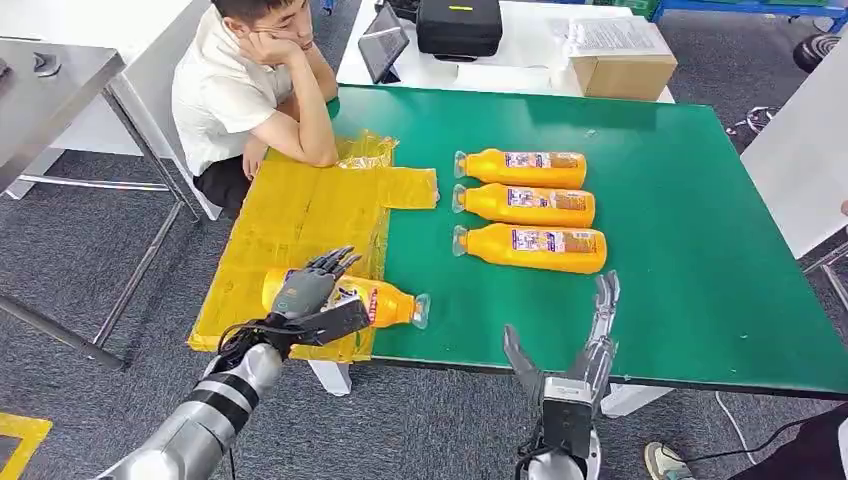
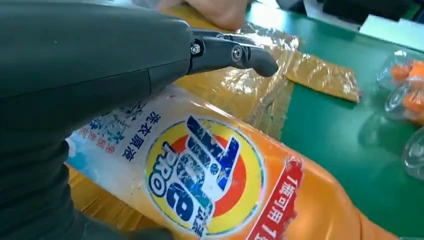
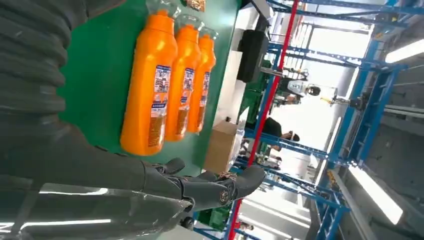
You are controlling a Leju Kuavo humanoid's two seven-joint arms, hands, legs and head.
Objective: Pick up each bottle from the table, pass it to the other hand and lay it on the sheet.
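Where left hand (image 1: 305,293) rests, orange bottle (image 1: 385,303), clear cap

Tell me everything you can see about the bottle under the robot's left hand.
The orange detergent bottle looks like glossy plastic, with a clear cap pointing toward the table's middle and a round blue, red and yellow label beside Chinese text. It lies on its side at the near edge of the yellow sheet, neck over the green table. The left hand rests on its base end.

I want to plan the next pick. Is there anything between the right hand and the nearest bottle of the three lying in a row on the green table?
Nothing visible. The right hand is open at the table's near edge, and only bare green table lies between it and the nearest bottle. The left hand rests on a fourth bottle over the yellow sheet, off to the side.
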